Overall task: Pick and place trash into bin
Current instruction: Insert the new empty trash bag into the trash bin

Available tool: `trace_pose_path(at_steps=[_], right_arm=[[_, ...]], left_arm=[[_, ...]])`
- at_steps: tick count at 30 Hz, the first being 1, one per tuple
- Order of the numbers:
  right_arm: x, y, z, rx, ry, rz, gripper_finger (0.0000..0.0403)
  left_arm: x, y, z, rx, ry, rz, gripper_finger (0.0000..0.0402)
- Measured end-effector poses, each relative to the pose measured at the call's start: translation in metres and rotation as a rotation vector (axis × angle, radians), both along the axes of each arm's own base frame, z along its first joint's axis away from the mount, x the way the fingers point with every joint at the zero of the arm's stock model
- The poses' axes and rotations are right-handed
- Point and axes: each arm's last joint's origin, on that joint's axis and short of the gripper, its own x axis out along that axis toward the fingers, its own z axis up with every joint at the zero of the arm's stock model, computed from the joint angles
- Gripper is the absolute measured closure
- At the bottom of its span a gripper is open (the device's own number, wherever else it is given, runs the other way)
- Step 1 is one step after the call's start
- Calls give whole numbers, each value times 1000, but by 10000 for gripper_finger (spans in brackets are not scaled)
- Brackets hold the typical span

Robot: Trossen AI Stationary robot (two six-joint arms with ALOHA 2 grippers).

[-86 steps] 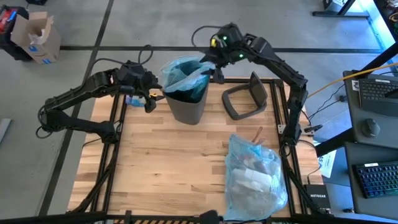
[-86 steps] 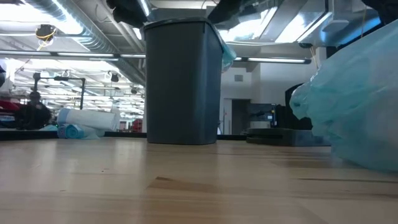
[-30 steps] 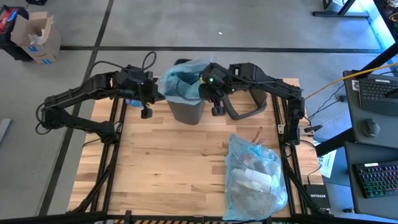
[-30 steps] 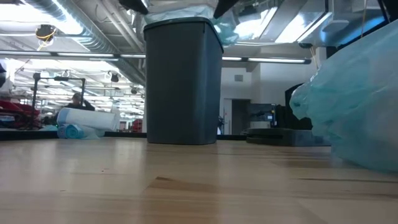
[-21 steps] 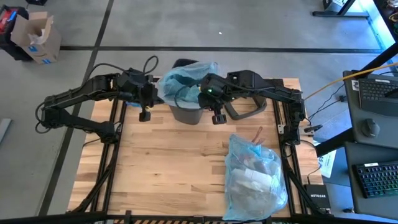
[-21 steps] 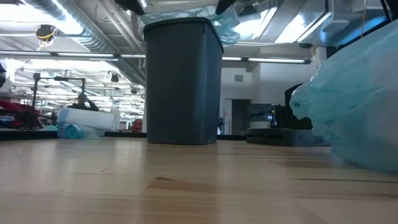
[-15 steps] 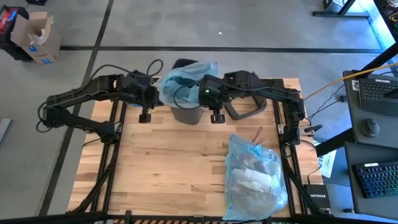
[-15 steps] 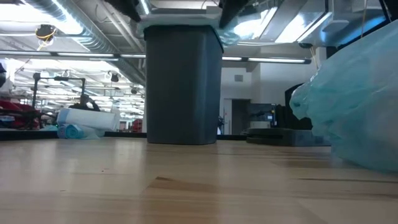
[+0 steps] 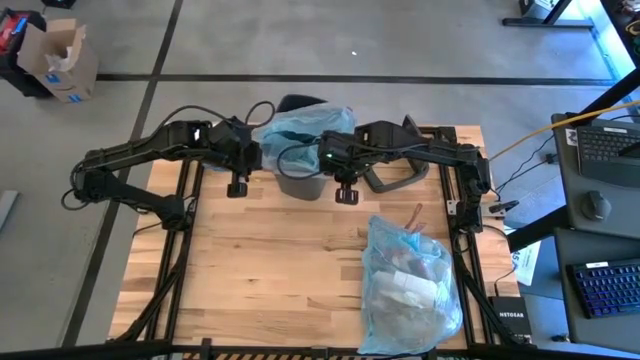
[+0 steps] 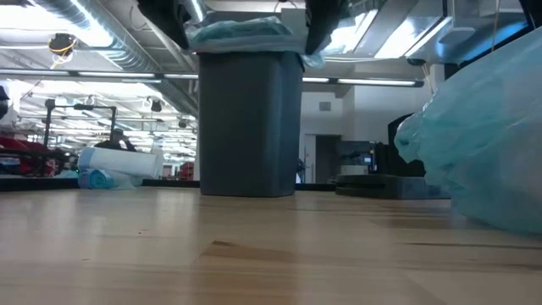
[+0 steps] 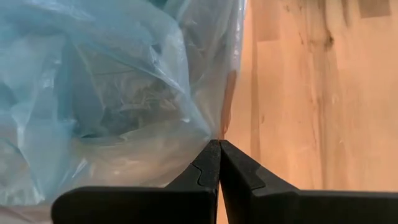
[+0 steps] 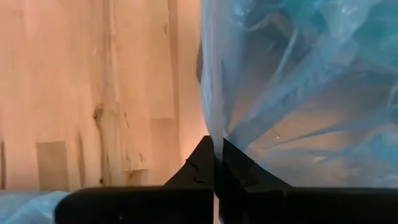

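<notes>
Bin (image 9: 300, 182) near table's far edge, centre. Left gripper (image 9: 238, 187) and right gripper (image 9: 345, 193) each pinched tight on liner bag (image 9: 300, 128), spreading it over rim, likely for trash bag (image 9: 410, 285) at near right corner.

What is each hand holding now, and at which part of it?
Both hands are shut on the light blue liner bag of the bin. The left hand pinches its edge on one side of the rim, and the right hand pinches its edge on the opposite side.
</notes>
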Motion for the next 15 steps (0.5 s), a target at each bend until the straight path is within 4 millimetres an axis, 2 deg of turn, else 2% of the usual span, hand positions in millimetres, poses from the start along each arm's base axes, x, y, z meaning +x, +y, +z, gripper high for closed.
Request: trace_pose_path(at_steps=[4, 9, 15], right_arm=[[0, 0, 0, 20, -9, -23, 381], [-3, 2, 4, 92, -4, -46, 300], [-15, 5, 36, 129, -72, -15, 202]], left_arm=[[0, 0, 0, 2, 0, 5, 401], [0, 0, 0, -2, -3, 11, 400], [0, 0, 0, -2, -3, 12, 400]])
